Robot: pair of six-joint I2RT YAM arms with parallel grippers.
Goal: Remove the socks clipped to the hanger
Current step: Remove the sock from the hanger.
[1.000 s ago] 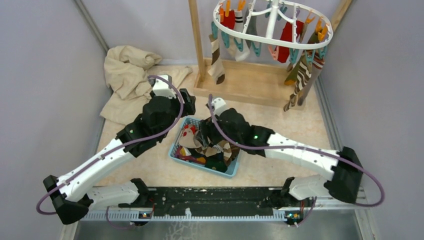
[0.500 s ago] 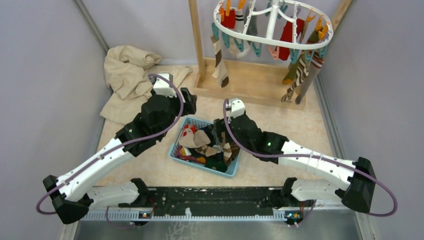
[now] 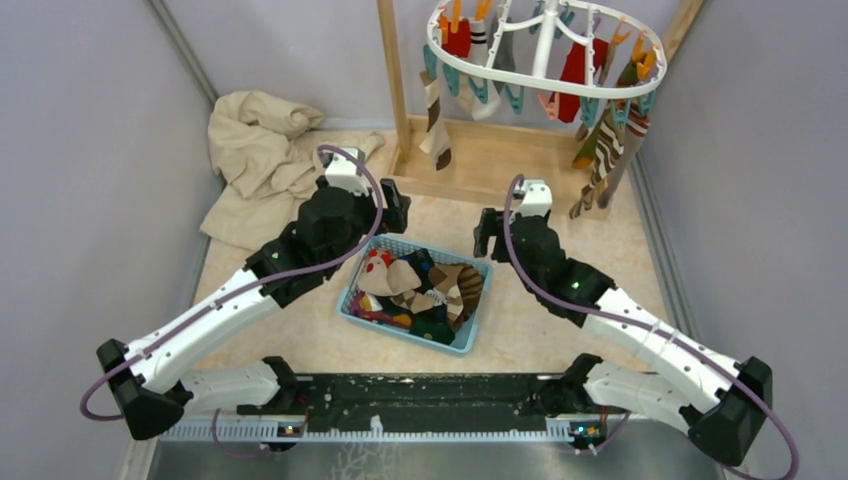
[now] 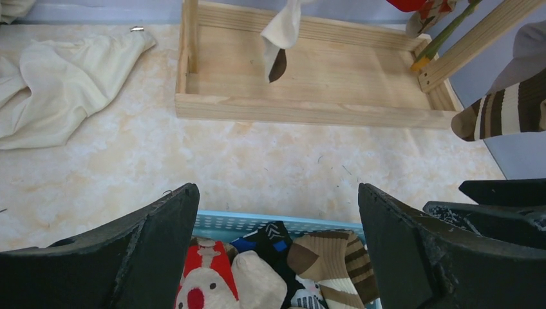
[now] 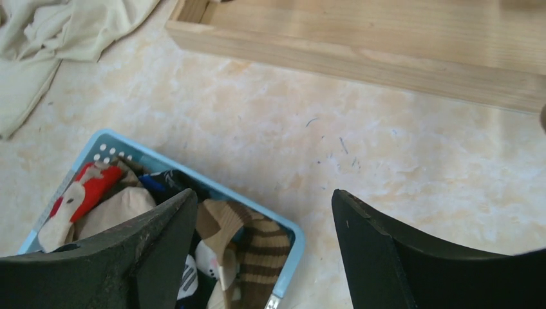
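The white oval hanger (image 3: 545, 88) hangs at the top of the wooden rack, with several socks clipped to it. These include a brown-and-cream sock (image 3: 434, 125), a red one (image 3: 572, 75) and striped ones (image 3: 600, 150). My left gripper (image 3: 392, 208) is open and empty above the far-left corner of the blue basket (image 3: 352, 300). My right gripper (image 3: 487, 232) is open and empty over the floor beside the basket's far-right corner. The left wrist view shows its gripper (image 4: 277, 193), the hanging sock's toe (image 4: 280, 38) and a striped sock (image 4: 502, 112). The right wrist view shows its gripper (image 5: 264, 196) over the basket rim (image 5: 290, 248).
The basket holds several loose socks (image 3: 420, 290). The wooden rack base (image 3: 490, 165) lies just beyond both grippers, with an upright post (image 3: 393, 70) on its left. A large beige cloth (image 3: 255, 150) is heaped at the back left. Grey walls close in both sides.
My right gripper has moved from over the basket to the right and toward the rack. A brown striped sock now lies in the basket. My left gripper moved slightly right and opened wider.
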